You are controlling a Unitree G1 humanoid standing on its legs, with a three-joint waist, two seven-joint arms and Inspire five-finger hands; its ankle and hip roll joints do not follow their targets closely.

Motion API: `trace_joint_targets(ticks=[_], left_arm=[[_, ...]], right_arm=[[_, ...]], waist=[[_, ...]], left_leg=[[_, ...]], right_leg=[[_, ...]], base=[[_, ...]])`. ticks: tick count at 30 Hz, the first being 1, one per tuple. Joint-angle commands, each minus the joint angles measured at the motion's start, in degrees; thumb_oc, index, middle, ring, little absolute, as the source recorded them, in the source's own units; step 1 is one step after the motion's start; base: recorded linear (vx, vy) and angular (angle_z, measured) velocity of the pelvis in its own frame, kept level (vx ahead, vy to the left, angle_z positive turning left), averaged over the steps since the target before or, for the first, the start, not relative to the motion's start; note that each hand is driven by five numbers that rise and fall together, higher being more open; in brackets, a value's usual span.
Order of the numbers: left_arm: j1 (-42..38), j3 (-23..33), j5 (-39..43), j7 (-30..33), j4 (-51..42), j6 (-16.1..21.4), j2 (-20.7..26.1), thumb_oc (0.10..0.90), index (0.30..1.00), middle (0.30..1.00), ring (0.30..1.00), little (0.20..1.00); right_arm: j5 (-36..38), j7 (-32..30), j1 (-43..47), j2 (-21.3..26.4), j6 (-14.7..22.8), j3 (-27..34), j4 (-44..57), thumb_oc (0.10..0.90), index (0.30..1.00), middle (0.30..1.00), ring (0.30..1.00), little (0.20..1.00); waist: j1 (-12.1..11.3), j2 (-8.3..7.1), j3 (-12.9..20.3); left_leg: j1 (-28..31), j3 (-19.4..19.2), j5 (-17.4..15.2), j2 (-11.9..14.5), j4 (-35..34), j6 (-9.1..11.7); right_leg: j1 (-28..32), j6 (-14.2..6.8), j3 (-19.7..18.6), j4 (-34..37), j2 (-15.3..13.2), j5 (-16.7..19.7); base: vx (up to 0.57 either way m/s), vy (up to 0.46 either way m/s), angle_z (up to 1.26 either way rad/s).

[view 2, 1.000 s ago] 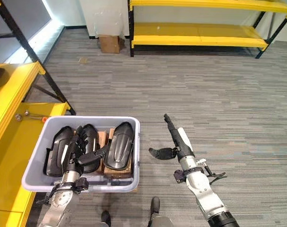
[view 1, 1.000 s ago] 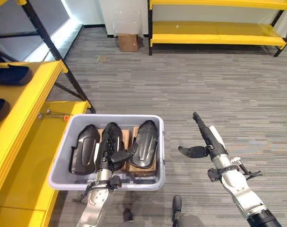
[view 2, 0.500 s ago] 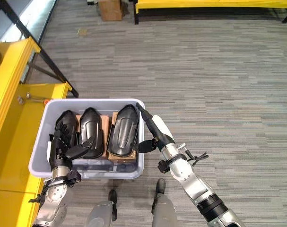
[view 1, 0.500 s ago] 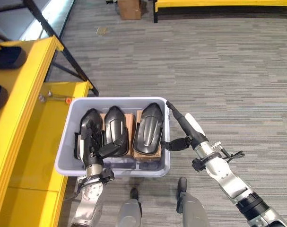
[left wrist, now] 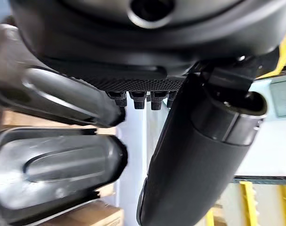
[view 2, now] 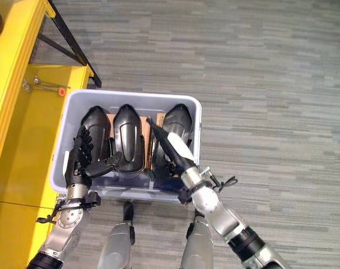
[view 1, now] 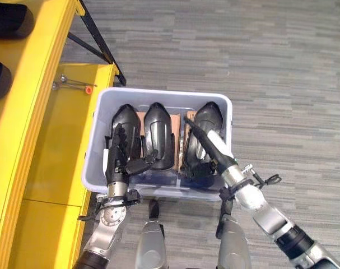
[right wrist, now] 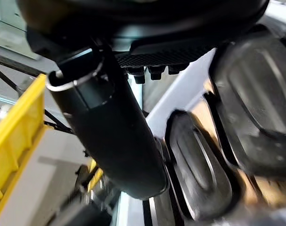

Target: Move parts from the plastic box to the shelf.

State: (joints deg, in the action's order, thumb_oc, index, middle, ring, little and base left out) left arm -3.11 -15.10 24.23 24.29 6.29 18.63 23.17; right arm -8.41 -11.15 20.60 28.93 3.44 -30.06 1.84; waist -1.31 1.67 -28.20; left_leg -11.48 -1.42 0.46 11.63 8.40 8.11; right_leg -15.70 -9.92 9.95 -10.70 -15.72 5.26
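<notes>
A grey plastic box (view 1: 164, 94) stands on the carpet and holds three black moulded parts side by side on brown cardboard. My left hand (view 1: 117, 159) is open over the left part (view 1: 125, 119), fingers straight, thumb reaching toward the middle part (view 1: 159, 134). My right hand (view 1: 213, 147) is open too, its straight fingers lying along the right part (view 1: 209, 119), thumb hanging by that part's near end. In the left wrist view the thumb (left wrist: 194, 155) stands beside two parts (left wrist: 53, 165). The right wrist view has its thumb (right wrist: 110, 136) near parts (right wrist: 199, 169).
The yellow shelf (view 1: 41, 140) runs along the box's left side, its lower board level with the box. Two black parts (view 1: 0, 78) lie on its upper board. Small bolts and an orange piece (view 1: 74, 86) rest on the lower board. Grey carpet spreads to the right.
The camera has tipped down toward the box. My right hand moved left from outside the box to over the right part. My left hand shifted from the middle part to the left one.
</notes>
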Motion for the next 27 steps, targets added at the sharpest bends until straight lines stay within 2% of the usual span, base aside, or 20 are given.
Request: trace_joint_targets(ticks=[1, 5, 6, 9, 11, 15, 19, 27], left_arm=[[-1.37, 1.91, -0.97, 0.82, -7.59, 4.37, 0.11, 0.9, 1.0, 1.0, 1.0, 1.0], [0.6, 3.08, 0.94, 4.79, -9.92, 5.83, -0.03, 0.9, 1.0, 1.0, 1.0, 1.0], [0.42, 3.05, 1.11, 4.96, -10.15, 5.73, 0.09, 0.9, 1.0, 1.0, 1.0, 1.0], [-1.42, 2.18, 0.94, 5.45, -10.4, 5.34, 0.52, 0.9, 1.0, 1.0, 1.0, 1.0], [-2.22, 1.1, 0.87, 6.95, -10.11, 6.62, 0.53, 0.9, 1.0, 1.0, 1.0, 1.0], [-2.31, 1.14, 0.73, 8.21, -11.03, 6.54, 0.49, 0.9, 1.0, 1.0, 1.0, 1.0], [-2.23, 1.63, 0.61, 10.02, -12.72, 5.8, 0.55, 0.9, 1.0, 1.0, 1.0, 1.0], [-2.41, 2.11, 0.18, 9.14, -13.49, 4.28, 0.69, 0.9, 1.0, 1.0, 1.0, 1.0]], right_arm=[[-3.8, -3.05, 2.68, 0.6, 2.14, 1.93, 7.07, 0.9, 1.0, 1.0, 1.0, 1.0], [-13.07, -2.31, 7.09, 2.15, 2.09, 0.8, 9.43, 0.9, 1.0, 1.0, 1.0, 1.0], [-14.3, -2.47, 7.76, 2.49, 1.33, 0.71, 10.12, 0.9, 1.0, 1.0, 1.0, 1.0], [-16.92, -4.26, 9.48, 4.48, -5.4, 0.45, 11.51, 0.9, 1.0, 1.0, 1.0, 1.0], [-16.52, -5.58, 9.99, 5.15, -6.95, 0.79, 10.39, 0.9, 1.0, 1.0, 1.0, 1.0], [-17.66, -4.49, 10.12, 4.62, -7.57, 0.43, 10.15, 0.9, 1.0, 1.0, 1.0, 1.0], [-19.6, -0.75, 9.89, 4.37, -9.1, -1.72, 11.35, 0.9, 1.0, 1.0, 1.0, 1.0], [-20.21, -2.48, 10.73, 4.3, -8.59, -3.02, 10.59, 0.9, 1.0, 1.0, 1.0, 1.0]], waist=[[1.38, 0.04, 3.54], [0.87, -0.14, 1.26], [0.96, -0.08, 0.92], [1.73, -0.04, -0.85], [2.23, 0.21, -1.6], [2.3, 0.46, -1.6], [1.9, 0.37, -1.6], [0.69, -0.07, -1.6]], left_leg=[[0.95, -3.96, 1.04, 0.18, -1.43, -2.54], [-2.54, 2.83, -0.62, -0.77, 2.89, -2.56], [-2.89, 2.75, -0.64, -0.81, 2.9, -2.7], [-4.11, 0.43, -0.58, -1.17, 2.9, -3.37], [-6.6, -0.23, -1.41, -2.2, 4.79, -3.94], [-9.09, -0.76, -2.03, -3.39, 5.91, -4.35], [-11.06, -1.64, -2.39, -4.01, 6.72, -4.64], [-10.74, -1.58, -1.55, -3.7, 5.91, -4.35]], right_leg=[[0.96, 1.82, -2.44, -3.09, 1.16, -5.17], [-2.49, 2.48, -7.52, -3.18, 2.65, -4.3], [-3.14, 2.51, -7.86, -3.45, 2.87, -4.33], [-5.57, 2.38, -7.91, -5.22, 3.18, -4.51], [-7.33, 2.11, -7.91, -5.35, 2.7, -4.14], [-9.35, 1.6, -8.13, -4.66, 1.95, -3.2], [-10.29, 1.29, -7.54, -3.76, 1.38, -2.77], [-8.33, 1.66, -5.8, -2.27, 1.5, -2.77]], base=[[-0.06, 0.049, -0.1], [-0.1, 0.119, -0.38], [-0.12, 0.106, -0.61], [-0.14, 0.082, -0.38], [-0.16, 0.081, 0.01], [-0.09, 0.072, -0.01], [-0.07, 0.034, -0.02], [-0.05, -0.021, 0.0]])
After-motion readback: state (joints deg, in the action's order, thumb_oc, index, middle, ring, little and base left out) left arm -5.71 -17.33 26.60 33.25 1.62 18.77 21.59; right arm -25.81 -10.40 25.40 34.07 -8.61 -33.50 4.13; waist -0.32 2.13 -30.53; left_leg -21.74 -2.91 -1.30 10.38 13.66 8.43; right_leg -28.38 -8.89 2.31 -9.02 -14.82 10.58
